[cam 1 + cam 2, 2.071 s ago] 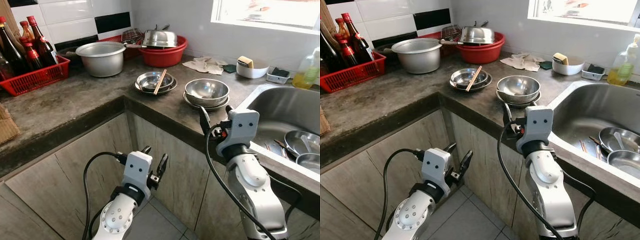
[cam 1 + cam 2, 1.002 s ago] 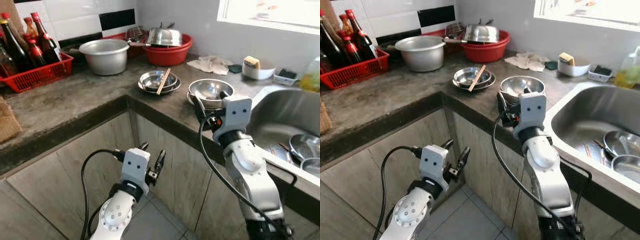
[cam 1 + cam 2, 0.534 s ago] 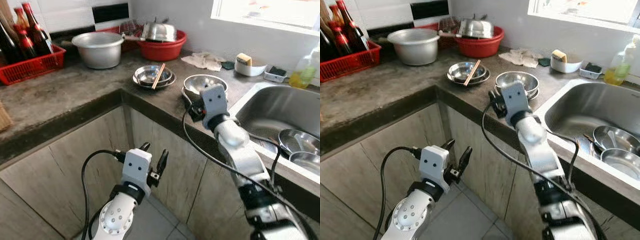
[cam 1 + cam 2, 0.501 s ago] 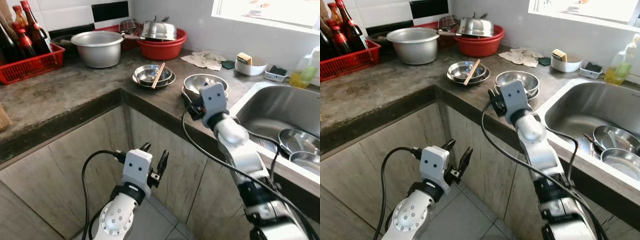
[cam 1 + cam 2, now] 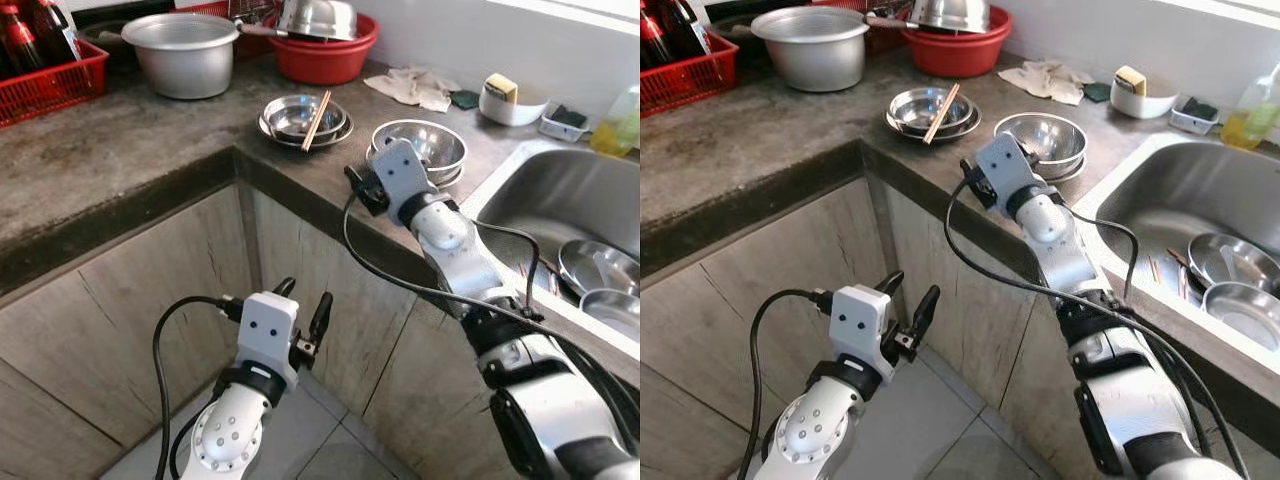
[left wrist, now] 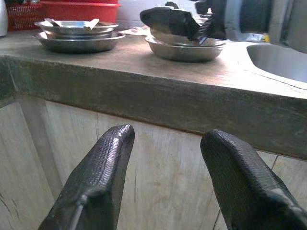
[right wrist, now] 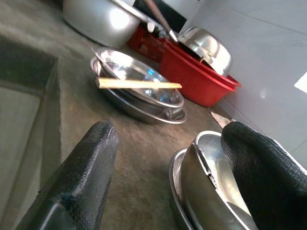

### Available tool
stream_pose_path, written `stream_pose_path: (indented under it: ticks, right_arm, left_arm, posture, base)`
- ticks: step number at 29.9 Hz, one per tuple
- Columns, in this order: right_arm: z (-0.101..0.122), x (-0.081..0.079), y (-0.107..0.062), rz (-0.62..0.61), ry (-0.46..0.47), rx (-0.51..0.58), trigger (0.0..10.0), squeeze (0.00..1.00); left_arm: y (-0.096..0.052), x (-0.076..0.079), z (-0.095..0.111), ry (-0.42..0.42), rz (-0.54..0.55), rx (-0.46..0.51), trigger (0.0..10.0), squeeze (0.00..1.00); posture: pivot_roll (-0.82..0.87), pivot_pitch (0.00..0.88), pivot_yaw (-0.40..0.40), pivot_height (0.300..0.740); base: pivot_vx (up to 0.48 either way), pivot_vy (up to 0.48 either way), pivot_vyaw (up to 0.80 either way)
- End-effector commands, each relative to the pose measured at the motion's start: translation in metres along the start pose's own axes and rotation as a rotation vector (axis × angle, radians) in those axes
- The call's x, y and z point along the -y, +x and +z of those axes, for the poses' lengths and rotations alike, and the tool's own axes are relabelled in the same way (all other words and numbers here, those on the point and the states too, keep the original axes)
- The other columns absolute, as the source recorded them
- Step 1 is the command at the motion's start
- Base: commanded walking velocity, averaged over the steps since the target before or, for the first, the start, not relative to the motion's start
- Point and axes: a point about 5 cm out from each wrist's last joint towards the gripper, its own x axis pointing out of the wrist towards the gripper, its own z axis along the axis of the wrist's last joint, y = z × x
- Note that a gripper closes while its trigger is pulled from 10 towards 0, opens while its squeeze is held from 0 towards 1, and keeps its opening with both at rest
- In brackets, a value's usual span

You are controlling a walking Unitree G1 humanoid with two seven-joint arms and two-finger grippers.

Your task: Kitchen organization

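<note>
Near the middle of the frame, the right hand (image 7: 168,158) reaches over the edge of the desk (image 5: 150,150), its fingers (image 7: 81,167) spread apart and empty, just beside a stack of steel bowls (image 5: 425,150). Further up and to the left sits a second bowl stack (image 5: 300,118) with chopsticks (image 5: 318,120) laid across it. A red basin (image 5: 325,55) stands at the top, a sink (image 5: 560,200) at the right. The left hand (image 5: 300,310) hangs low in front of the cabinet (image 5: 130,330), fingers apart, holding nothing.
</note>
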Motion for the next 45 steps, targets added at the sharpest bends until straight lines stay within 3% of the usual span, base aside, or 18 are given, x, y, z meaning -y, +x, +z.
stream_pose_path:
  ticks: [1,19,20,21,22,23,45]
  right_arm:
    - [0.001,0.005,0.002,-0.006,-0.034,0.002,10.0,0.0]
    - [0.002,0.026,0.017,-0.075,-0.127,-0.046,10.0,0.0]
    - [0.003,0.027,0.017,-0.077,-0.131,-0.048,8.6,0.0]
    - [0.003,0.028,0.018,-0.078,-0.133,-0.048,6.1,0.0]
    - [0.004,0.028,0.018,-0.079,-0.132,-0.048,4.2,0.0]
    - [0.004,0.028,0.019,-0.081,-0.134,-0.048,0.0,0.0]
    - [0.011,0.035,0.022,-0.123,-0.135,-0.016,0.0,0.0]
  left_arm:
    - [-0.002,0.005,0.004,-0.01,-0.011,0.005,10.0,0.0]
    - [-0.006,0.008,0.004,-0.015,-0.016,-0.02,10.0,0.0]
    - [-0.006,0.009,0.004,-0.017,-0.016,-0.021,10.0,0.0]
    - [-0.006,0.009,0.004,-0.017,-0.016,-0.021,10.0,0.0]
    - [-0.006,0.009,0.004,-0.018,-0.016,-0.021,10.0,0.0]
    - [-0.006,0.009,0.004,-0.018,-0.016,-0.021,10.0,0.0]
    - [-0.005,0.006,0.001,-0.014,0.001,-0.033,10.0,0.0]
  posture:
    - [0.06,0.183,-0.073,0.74]
    - [0.07,0.178,-0.082,0.74]
    - [0.07,0.179,-0.083,0.74]
    - [0.07,0.179,-0.083,0.74]
    - [0.07,0.18,-0.086,0.74]
    - [0.07,0.182,-0.085,0.74]
    - [0.06,0.19,-0.085,0.74]
  base:
    - [0.0,0.0,0.0]
    - [0.0,0.0,0.0]
    - [0.0,0.0,0.0]
    - [0.0,0.0,0.0]
    - [0.0,0.0,0.0]
    - [0.0,0.0,0.0]
    - [0.0,0.0,0.0]
